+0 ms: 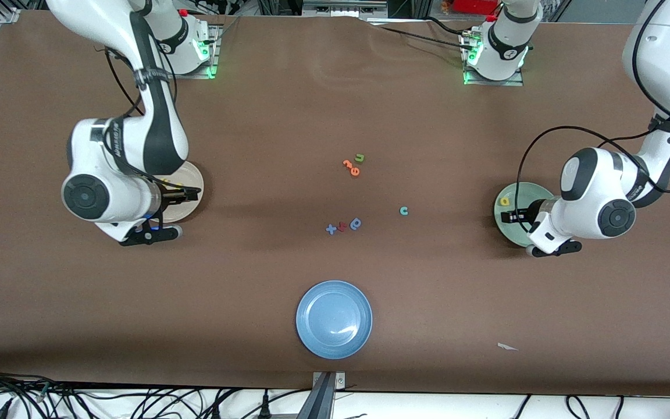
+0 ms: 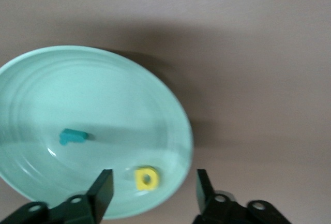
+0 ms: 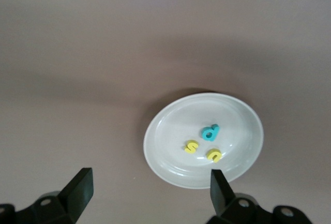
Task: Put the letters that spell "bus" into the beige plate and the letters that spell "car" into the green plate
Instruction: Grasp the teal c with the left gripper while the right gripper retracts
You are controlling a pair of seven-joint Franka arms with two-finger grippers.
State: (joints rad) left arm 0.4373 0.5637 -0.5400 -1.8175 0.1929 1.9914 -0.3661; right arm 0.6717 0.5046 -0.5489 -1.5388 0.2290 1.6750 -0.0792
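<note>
Nearest sits a blue plate (image 1: 334, 319). Left gripper (image 2: 152, 193) hangs wide open and empty over the green plate (image 2: 62, 84); right gripper (image 3: 147, 193), likewise, over the beige plate (image 3: 238, 115).

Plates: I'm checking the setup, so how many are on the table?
3. The beige plate lies at the right arm's end, the green plate at the left arm's end, and the blue plate nearest the front camera.
</note>
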